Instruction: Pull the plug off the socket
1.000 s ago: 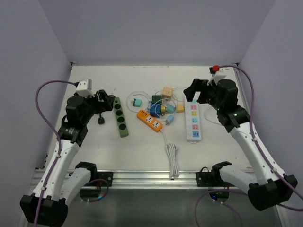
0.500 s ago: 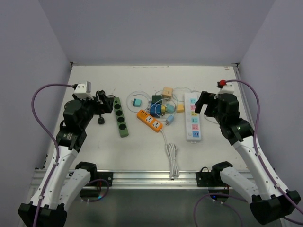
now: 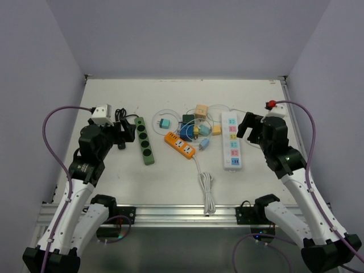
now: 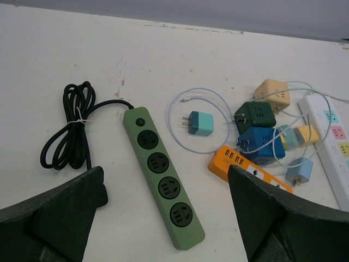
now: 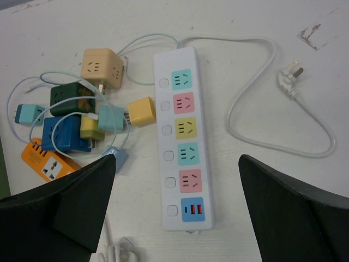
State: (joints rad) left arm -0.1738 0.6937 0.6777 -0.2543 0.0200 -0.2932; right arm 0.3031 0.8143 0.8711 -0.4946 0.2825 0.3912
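Observation:
A cluster of cube sockets and small plugs lies mid-table. A yellow plug (image 5: 91, 129) sits against the blue cube socket (image 5: 65, 132), beside a dark green cube (image 5: 71, 98) and a tan cube (image 5: 98, 66). The blue cube also shows in the left wrist view (image 4: 264, 146). My left gripper (image 4: 169, 218) is open and empty above the green power strip (image 4: 162, 174). My right gripper (image 5: 177, 213) is open and empty above the white power strip (image 5: 182, 136). In the top view the left gripper (image 3: 122, 133) and the right gripper (image 3: 245, 125) flank the cluster.
An orange power strip (image 3: 180, 145) lies in front of the cluster, its white cord coiled near the front edge (image 3: 205, 185). A teal adapter (image 4: 200, 123) lies loose. A coiled black cord (image 4: 68, 131) lies left of the green strip. The white strip's plug (image 5: 288, 82) lies at the right.
My right arm has drawn back to the right, off the far end of the white strip. My left arm has pulled back a little. Both grippers stayed open.

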